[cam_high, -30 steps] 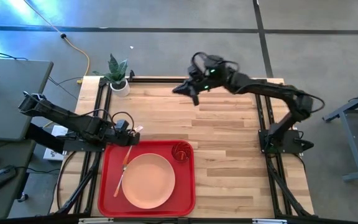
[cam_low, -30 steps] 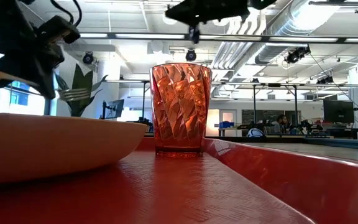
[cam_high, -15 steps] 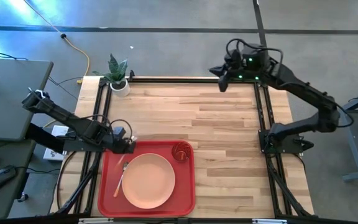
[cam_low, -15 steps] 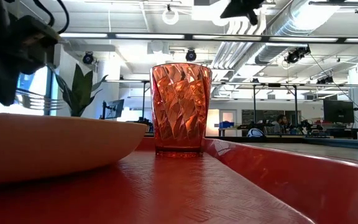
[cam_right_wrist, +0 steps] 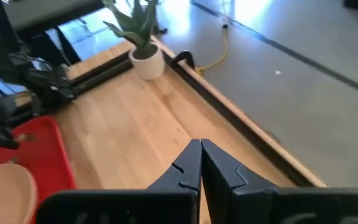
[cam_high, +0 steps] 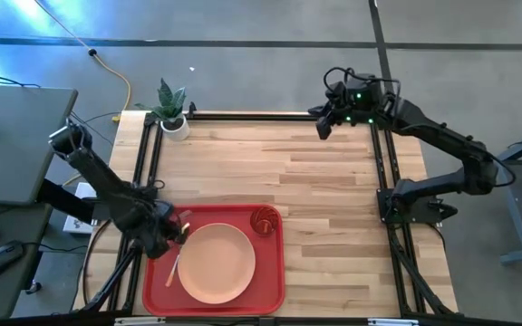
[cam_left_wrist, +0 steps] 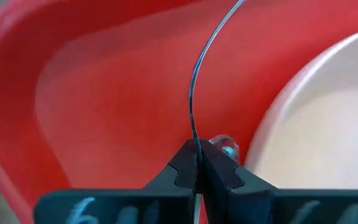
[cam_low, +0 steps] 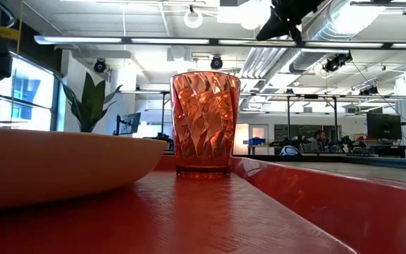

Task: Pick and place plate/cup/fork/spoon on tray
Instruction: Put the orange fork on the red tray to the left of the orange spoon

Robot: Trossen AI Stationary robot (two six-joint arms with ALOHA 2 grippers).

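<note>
While my left gripper [cam_high: 172, 237] sits low over the far-left part of the tray [cam_high: 270, 294], its fingers are pressed together on a thin metal edge that I take to be a utensil's head, seen side-on in the left wrist view; I judge it the fork [cam_left_wrist: 194, 99], though I cannot tell its head from that angle. On the tray I see the plate [cam_high: 216, 263] in the middle and the cup [cam_high: 264, 220] upright at its far-right corner. An orange handle, which I take for the spoon [cam_high: 172, 270], lies between the plate and the tray's left rim, just beside my gripper.

My right gripper [cam_high: 322, 126] hangs over the table's far edge, well apart from everything, its fingers together on nothing.

My worry is the release. If I let go while the utensil is tilted, it could land half on the plate's rim or across the spoon. If I pull away low, the fingers could drag the spoon or nudge the plate. The plant pot [cam_high: 176, 125] is well clear.
</note>
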